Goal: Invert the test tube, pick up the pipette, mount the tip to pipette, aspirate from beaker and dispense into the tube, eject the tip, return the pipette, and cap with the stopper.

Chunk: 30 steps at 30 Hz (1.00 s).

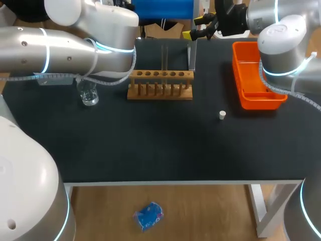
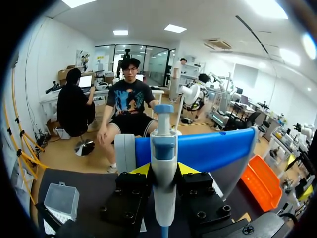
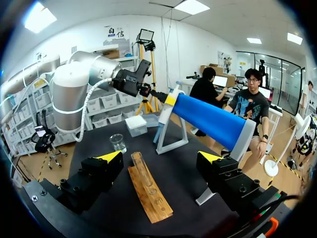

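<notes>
**Two arms up at the back, left one clamped on the pipette**

Both arms are working near the far side of the table [image 1: 160,150]. I'm calling that far edge 12 o'clock, reading from the table's middle.

The left arm [image 1: 65,47] is coming in from 9 and stretching toward 12, where the blue roller [image 2: 213,148] of the pipette stand is sitting. From its wrist camera, the left gripper [image 2: 163,168] is pinching the pipette [image 2: 164,144]. A yellow tip is pressing on each side of the white body, and the pipette is standing upright right against the roller. The tip box [image 2: 61,201] is sitting on the table off to one side of that gripper.

The right arm [image 1: 283,45] is coming in from about 2 o'clock. The right gripper [image 1: 195,27] is hovering around 1 o'clock with its fingers spread wide, gripping nothing. Its own camera is showing the rack and tube lying ahead of it, well apart from both fingers.

Rest of the layout:
- The test tube [image 1: 164,57] is standing upright in the wooden rack [image 1: 160,91] at 12 o'clock.
- The beaker [image 1: 89,94] is sitting between 9 and 10, just under the left arm.
- The stopper [image 1: 222,115] is lying alone at 3 o'clock.
- The orange bin [image 1: 234,70] is sitting at 2 o'clock, partly under the right arm.
</notes>
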Motion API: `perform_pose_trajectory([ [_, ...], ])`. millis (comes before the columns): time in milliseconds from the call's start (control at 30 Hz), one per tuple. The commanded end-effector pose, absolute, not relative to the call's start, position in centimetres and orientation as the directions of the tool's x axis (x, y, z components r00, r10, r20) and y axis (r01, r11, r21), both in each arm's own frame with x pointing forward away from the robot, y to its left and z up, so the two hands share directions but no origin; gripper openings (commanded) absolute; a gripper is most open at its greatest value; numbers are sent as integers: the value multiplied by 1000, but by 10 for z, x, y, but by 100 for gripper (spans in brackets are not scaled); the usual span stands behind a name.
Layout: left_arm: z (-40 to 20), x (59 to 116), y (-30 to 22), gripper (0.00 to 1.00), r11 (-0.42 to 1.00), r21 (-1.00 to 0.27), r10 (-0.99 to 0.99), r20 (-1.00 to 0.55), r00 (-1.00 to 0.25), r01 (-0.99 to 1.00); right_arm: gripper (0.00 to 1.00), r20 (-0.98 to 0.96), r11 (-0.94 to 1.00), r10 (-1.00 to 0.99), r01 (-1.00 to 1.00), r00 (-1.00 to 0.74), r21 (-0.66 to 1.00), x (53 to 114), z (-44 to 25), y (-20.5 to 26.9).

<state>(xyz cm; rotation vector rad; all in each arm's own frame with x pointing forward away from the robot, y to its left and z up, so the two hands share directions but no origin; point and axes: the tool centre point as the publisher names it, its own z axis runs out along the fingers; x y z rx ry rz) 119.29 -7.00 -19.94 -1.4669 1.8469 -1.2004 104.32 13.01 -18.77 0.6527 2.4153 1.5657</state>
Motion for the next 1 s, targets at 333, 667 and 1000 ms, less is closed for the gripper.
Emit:
perform_pose_trajectory([
  [333,-204,1194,-72,0,41,-846,-946,137,-292,-531,100,80,347,457,260,-886,901,1044,-187,129],
  [667,-206,1192,-73,0,42,-843,-948,135,-287,-536,100,80,347,457,260,-886,901,1044,-187,129],
  [1000,-206,1190,-73,37,39,-842,-950,136,-281,-538,100,80,347,457,260,-886,901,1044,-187,129],
])
